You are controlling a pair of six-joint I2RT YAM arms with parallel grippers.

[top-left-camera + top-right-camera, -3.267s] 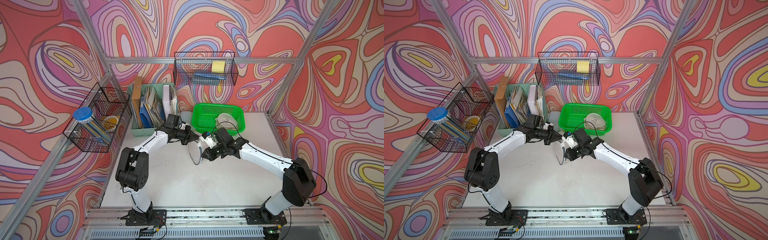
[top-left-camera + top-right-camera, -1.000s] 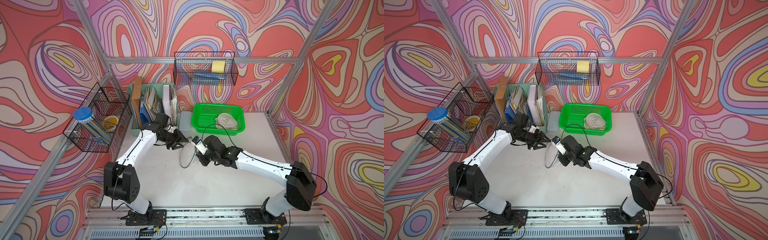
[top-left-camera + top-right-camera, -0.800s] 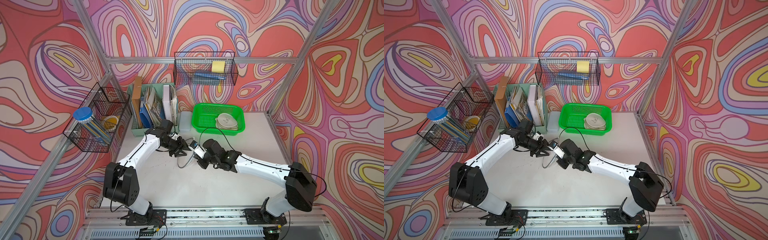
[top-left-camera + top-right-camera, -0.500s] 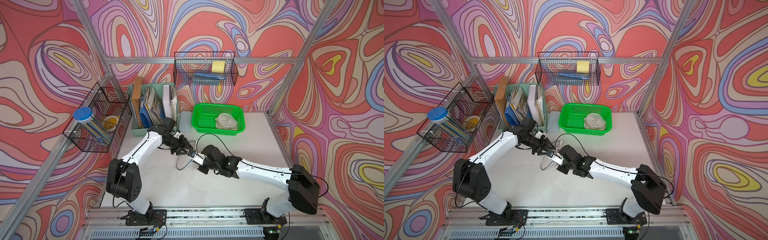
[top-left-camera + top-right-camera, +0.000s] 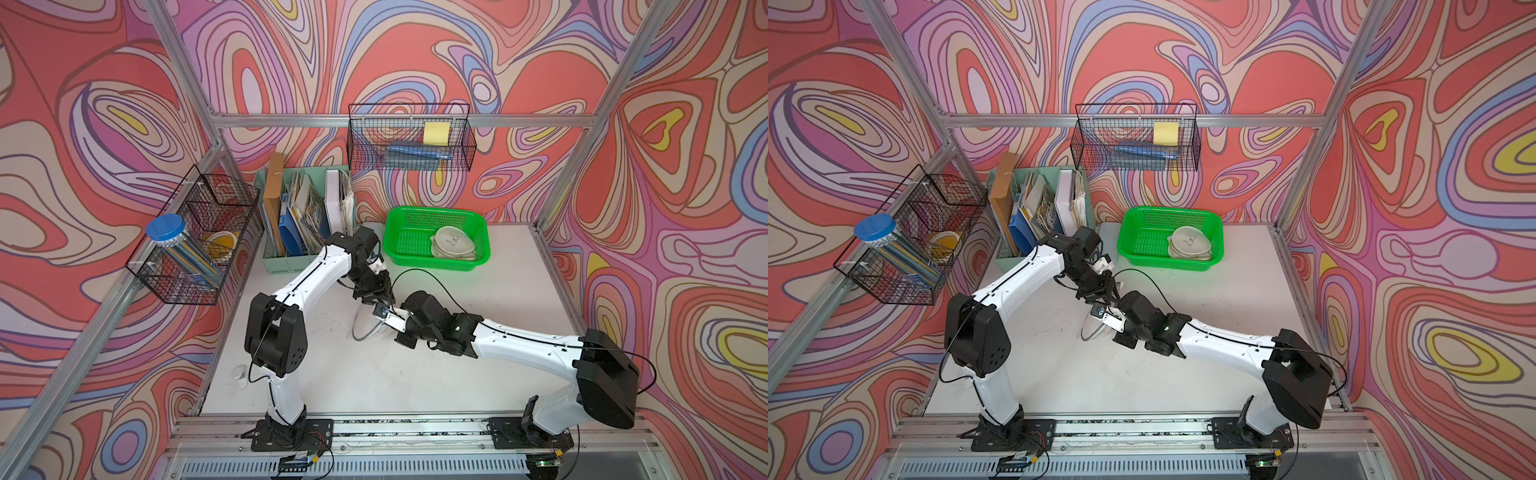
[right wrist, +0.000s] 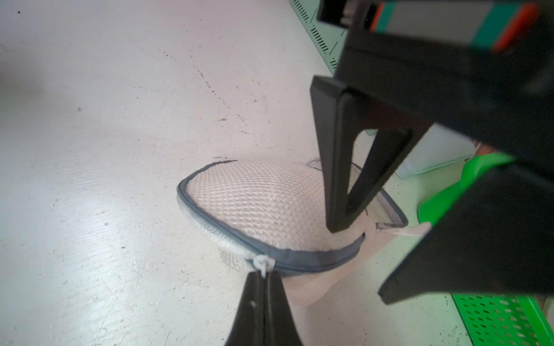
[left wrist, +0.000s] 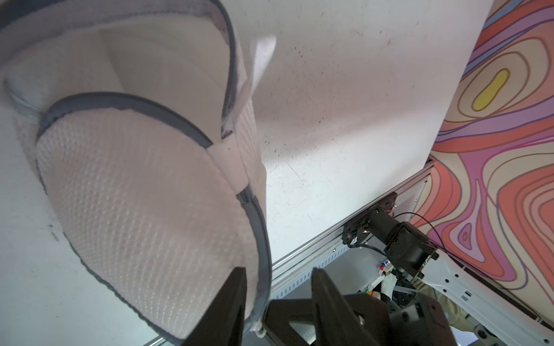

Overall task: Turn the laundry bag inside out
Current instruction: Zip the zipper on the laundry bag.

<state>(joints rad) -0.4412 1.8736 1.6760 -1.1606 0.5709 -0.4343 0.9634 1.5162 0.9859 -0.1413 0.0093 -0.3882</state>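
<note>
Laundry bag (image 5: 365, 328) is held up near the middle of the counter (image 5: 415, 374), nearer the back edge than the front, just in front of the green basket (image 5: 478, 226) and between the two arms. It is a small domed pouch of soft white mesh with a grey zip rim. I judge it very light and floppy, and likely to crumple or slide rather than resist a push. The corded rim is the only firm part, so the rim and the zip pull (image 6: 263, 263) are the sensible places to grip.

The right fingers (image 6: 254, 308) are pinched fully together on the white zip pull. The left fingers (image 7: 230, 305) stand partly apart, straddling the rim. One lies against the mesh face and the other is clear on the outside, so nothing is clamped.

In both top views the bag looks tipped up, its long axis running roughly from back edge to front edge. The domed mesh face turns toward the left arm, and the zip edge faces the right arm. The left wrist view shows the mouth gaping, with smooth lining inside.
</note>
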